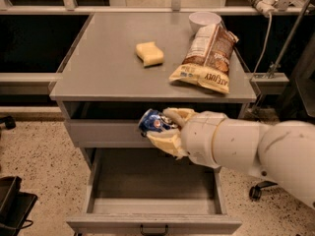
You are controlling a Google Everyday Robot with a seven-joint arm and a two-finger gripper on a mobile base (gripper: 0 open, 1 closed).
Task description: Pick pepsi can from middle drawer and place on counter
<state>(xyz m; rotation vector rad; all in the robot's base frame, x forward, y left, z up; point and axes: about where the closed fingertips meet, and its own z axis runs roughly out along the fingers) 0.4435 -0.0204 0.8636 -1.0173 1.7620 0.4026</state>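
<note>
My gripper [165,128] is shut on the dark-blue pepsi can [152,121] and holds it in the air in front of the top drawer's face, well above the open middle drawer [147,208]. The can lies tilted between my cream fingers [167,142], its end pointing left. The middle drawer is pulled out and its grey floor shows nothing in it. The grey counter [108,68] lies just above and behind the can. My white arm [246,146] comes in from the right.
On the counter sit a yellow sponge [149,53], a brown-and-yellow snack bag [206,58] and a white bowl [204,19] behind the bag. A black chair base [12,200] stands at lower right. A rail and cables stand at right.
</note>
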